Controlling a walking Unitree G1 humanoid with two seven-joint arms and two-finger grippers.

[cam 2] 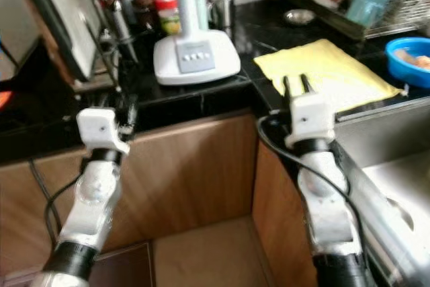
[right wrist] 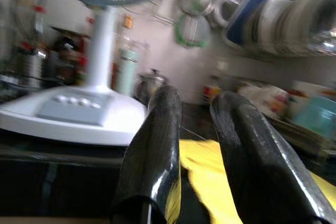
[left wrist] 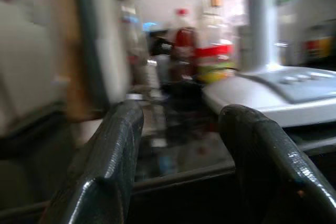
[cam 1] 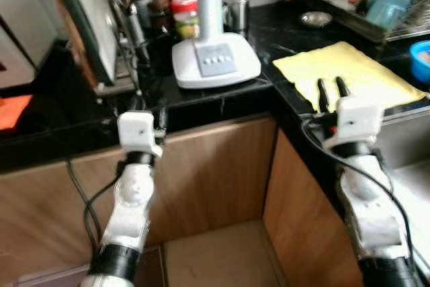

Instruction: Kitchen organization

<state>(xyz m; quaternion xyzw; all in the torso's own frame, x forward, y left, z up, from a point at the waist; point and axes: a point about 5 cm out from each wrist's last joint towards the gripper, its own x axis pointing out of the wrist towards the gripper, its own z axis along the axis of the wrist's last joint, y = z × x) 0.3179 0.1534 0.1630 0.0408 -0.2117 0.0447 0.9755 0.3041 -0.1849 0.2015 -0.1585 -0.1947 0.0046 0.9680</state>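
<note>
1. Head views show one black L-shaped bench [cam 1: 222, 95] with wooden cabinet fronts below it and brown floor in the inner corner.
2. One white fan [cam 1: 213, 58] stands on the bench near the corner, its base close to the front edge; four buttons show on the base.
3. One yellow cloth [cam 1: 346, 72] lies flat on the right run of bench, its near side reaching the bench edge.
4. One blue bowl [cam 2: 410, 52] sits just beyond the cloth's right side; one small metal dish [cam 1: 316, 18] lies behind the cloth; a dish rack [cam 1: 396, 18] with crockery stands at the back right.
5. One red-capped jar [cam 1: 185, 17] and a steel pot [cam 1: 235, 10] stand behind the fan among blurred bottles.
6. Right gripper [cam 1: 332, 89] hovers over the cloth's near edge, its two fingers [right wrist: 155, 145] released with a narrow gap, holding nothing.
7. Left gripper [left wrist: 181, 129] is at the bench's front edge left of the fan, fingers spread and empty.
8. A sink [cam 2: 390, 159] lies right of the right arm.
</note>
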